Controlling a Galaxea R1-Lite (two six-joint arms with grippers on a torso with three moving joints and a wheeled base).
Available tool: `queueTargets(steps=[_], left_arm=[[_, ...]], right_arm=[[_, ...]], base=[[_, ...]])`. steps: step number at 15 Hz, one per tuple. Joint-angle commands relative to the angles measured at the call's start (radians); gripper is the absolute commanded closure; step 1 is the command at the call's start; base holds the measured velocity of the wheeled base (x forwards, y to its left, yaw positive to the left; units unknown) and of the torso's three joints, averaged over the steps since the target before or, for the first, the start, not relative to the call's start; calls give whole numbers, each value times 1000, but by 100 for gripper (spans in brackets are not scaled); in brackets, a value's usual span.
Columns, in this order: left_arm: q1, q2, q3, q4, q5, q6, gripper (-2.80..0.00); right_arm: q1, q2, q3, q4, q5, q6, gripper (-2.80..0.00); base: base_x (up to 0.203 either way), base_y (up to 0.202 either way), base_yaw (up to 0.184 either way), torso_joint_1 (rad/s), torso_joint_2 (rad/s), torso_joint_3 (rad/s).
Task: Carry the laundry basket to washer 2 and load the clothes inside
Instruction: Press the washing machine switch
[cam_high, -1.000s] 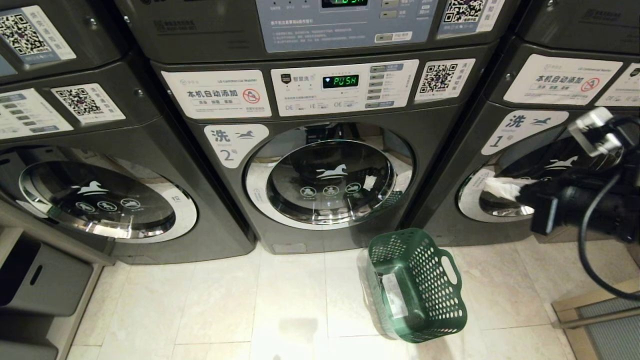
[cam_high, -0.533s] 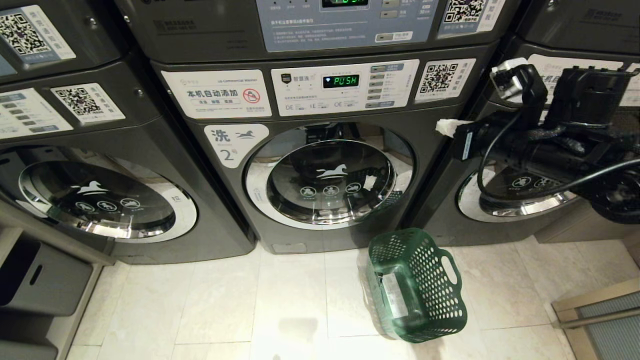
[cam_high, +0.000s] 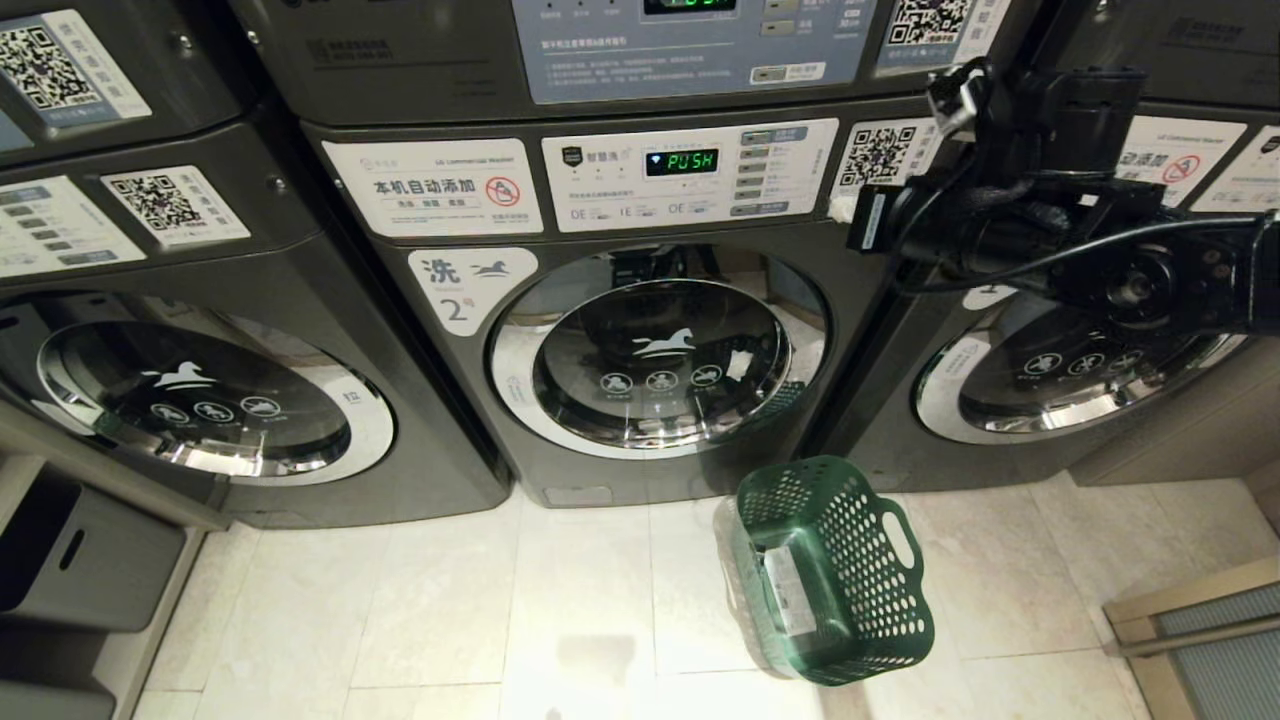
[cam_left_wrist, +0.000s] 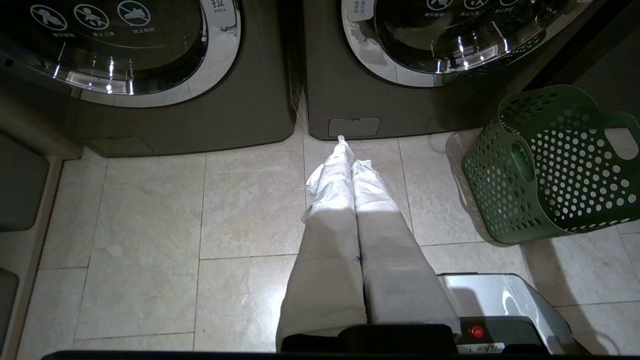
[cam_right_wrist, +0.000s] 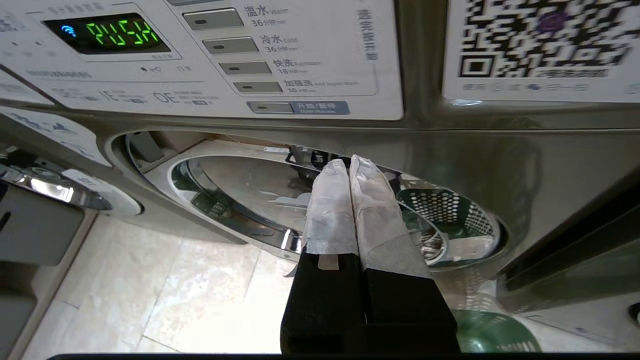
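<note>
Hovering with fingers (cam_right_wrist: 345, 200) pressed together and empty, the right gripper (cam_high: 845, 208) sits beside dark grey washer 2's (cam_high: 640, 330) control panel; the green perforated plastic laundry basket (cam_high: 830, 570) stands upright on the tiled floor (cam_high: 400, 620) just right of the closed door; left gripper (cam_left_wrist: 350, 170) narrow, low.

Right tool (cam_high: 845, 207) nearer washer 2 (cam_high: 650, 350)

You are looking at three front-loading washers standing in a row: washer 2 (cam_high: 640, 330) in the middle, one (cam_high: 190, 390) to its left and one (cam_high: 1060, 380) to its right. One laundry basket (cam_high: 835, 575) is sitting on the floor, and four QR stickers are showing on the panels.
</note>
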Motion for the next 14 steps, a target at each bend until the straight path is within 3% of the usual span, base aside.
queueTargets(steps=[1, 5, 14], left_arm=[[0, 1, 0, 0, 0, 0, 0], [0, 1, 0, 2, 0, 0, 0], [0, 1, 0, 0, -1, 0, 0]], right_arm=[[31, 60, -73, 59, -7, 14, 0], [79, 36, -72, 165, -6, 124, 0], [86, 137, -257, 185, -12, 148, 0]], base=[[0, 0, 0, 0, 0, 0], [0, 0, 0, 0, 0, 0], [0, 0, 0, 0, 0, 0]])
